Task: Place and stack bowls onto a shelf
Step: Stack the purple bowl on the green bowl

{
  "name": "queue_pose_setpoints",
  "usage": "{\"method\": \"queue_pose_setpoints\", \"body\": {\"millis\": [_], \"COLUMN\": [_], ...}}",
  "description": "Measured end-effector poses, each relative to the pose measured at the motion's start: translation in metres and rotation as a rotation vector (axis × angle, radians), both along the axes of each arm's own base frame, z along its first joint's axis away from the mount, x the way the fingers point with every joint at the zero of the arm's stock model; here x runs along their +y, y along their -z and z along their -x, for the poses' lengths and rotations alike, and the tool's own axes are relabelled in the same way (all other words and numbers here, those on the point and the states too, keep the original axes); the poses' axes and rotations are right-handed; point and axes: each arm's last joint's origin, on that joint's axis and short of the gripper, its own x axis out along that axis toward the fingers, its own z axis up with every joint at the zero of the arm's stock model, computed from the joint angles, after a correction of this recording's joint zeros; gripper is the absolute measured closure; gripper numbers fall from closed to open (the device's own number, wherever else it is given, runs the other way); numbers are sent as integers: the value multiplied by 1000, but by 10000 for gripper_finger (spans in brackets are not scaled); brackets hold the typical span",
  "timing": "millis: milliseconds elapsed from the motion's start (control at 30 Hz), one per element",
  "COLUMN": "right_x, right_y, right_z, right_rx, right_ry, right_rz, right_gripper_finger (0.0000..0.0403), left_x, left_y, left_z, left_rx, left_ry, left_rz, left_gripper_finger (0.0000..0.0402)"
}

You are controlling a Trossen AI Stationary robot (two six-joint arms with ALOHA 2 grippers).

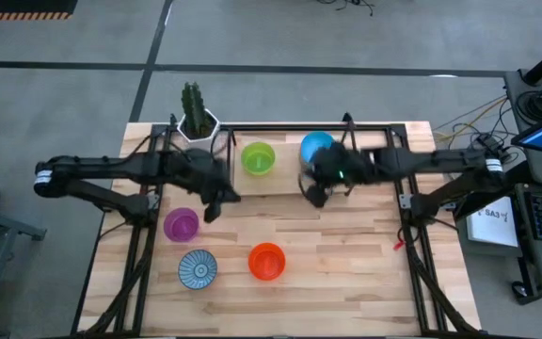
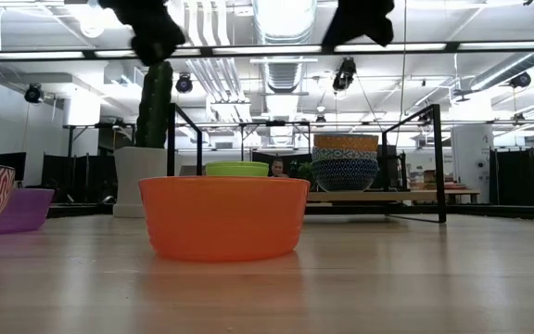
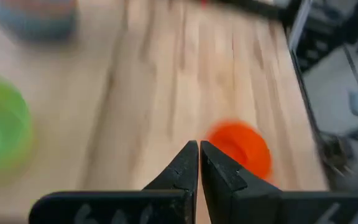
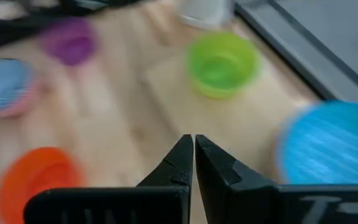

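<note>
Just off the shelf's [image 1: 280, 185] front edge, the left gripper [image 1: 216, 202] hangs empty with fingers pressed together, and the purple bowl [image 1: 182, 224] lies right beside it toward the table's near-left, nearer than the orange bowl [image 1: 266, 261] or patterned bowl [image 1: 197, 268]. The right gripper [image 1: 318, 191] (also closed, empty) hovers by the blue stack [image 1: 315, 147] on the shelf, next to the green bowl [image 1: 258, 157]. Both arms reach in level from the sides.
</note>
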Motion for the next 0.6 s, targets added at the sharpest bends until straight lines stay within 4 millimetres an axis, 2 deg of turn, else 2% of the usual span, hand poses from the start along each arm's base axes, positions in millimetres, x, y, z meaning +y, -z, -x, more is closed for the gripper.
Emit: {"method": "queue_pose_setpoints", "body": {"millis": [167,333,400,467,600], "right_x": [41,65,71,75,76], "right_y": [18,30,34,38,41], "right_z": [-2,-3,-4,-4,-4], "right_rx": [-123,-172,-191,-205,-207], "right_ry": [-157,-263,-288,-306,-314], "right_rz": [9,34,43,49,54], "right_gripper_finger": [394,394,394,394,394], "left_x": [-27,-51,-55,-56,-53], "left_y": [13,24,27,34,54], "left_z": [12,27,34,42,55], "left_rx": [226,403,475,555,675], "left_ry": [-11,-9,-96,-253,-526], "left_rz": [131,169,158,154,197], "left_gripper_finger": [402,402,402,402,402]}}
